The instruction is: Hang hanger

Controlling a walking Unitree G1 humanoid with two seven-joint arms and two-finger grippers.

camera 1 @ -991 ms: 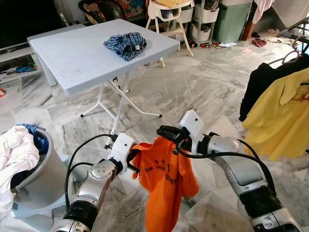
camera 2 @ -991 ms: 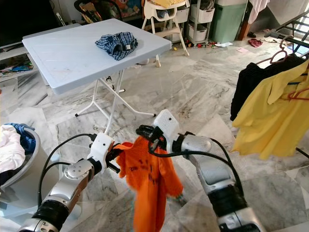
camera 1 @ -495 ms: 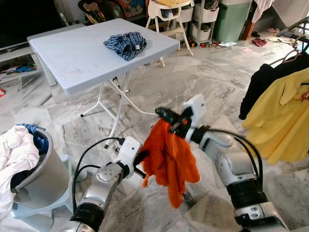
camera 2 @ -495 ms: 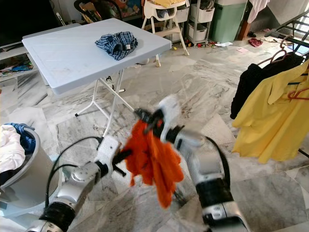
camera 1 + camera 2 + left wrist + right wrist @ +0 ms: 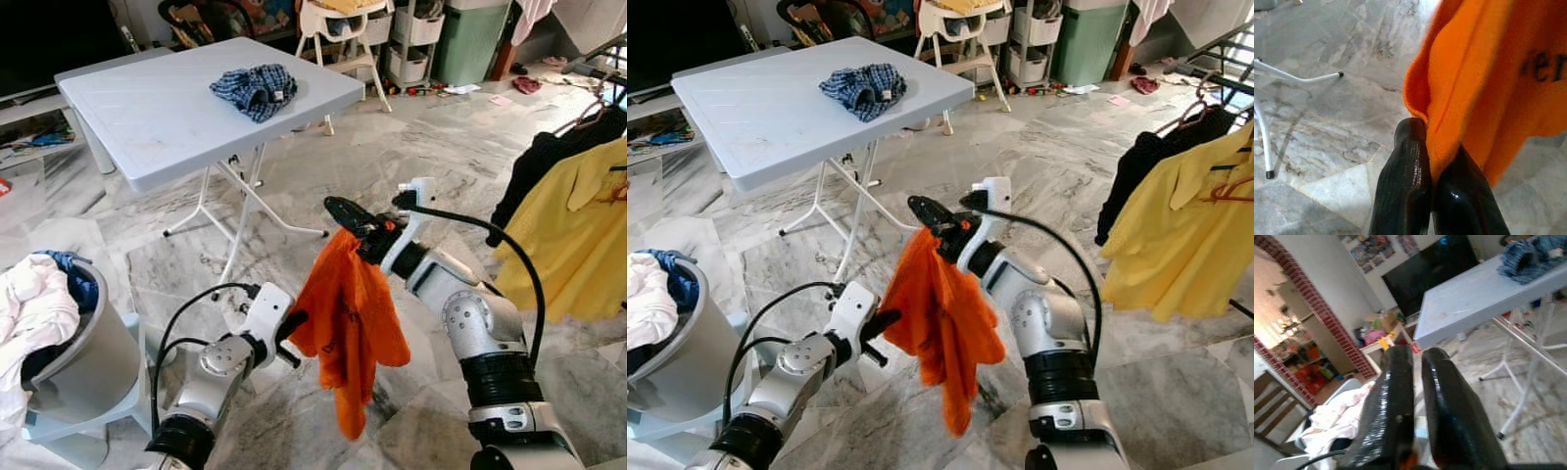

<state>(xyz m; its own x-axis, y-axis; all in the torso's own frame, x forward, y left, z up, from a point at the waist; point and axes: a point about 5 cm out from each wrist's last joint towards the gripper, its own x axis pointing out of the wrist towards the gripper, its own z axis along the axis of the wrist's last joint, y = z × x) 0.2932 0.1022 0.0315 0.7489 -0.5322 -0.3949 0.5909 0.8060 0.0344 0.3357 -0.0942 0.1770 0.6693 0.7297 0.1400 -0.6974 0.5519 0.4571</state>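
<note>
An orange shirt hangs in front of me over the marble floor, bunched into vertical folds. My right gripper is shut on its top, black fingers pointing left towards the table. No hanger can be made out in the folds. Lower left, my left gripper is shut on the shirt's side edge; in the left wrist view its fingers pinch the orange hem. In the right wrist view the two fingers lie close together with a bit of orange at their base.
A pale folding table with a blue plaid cloth stands ahead left. A grey laundry basket full of clothes is at my left. A yellow shirt and a black garment hang at right.
The right gripper has swung up and to the right with the shirt's top. The left gripper has dropped lower, still on the shirt's edge. The shirt now hangs bunched, not spread.
</note>
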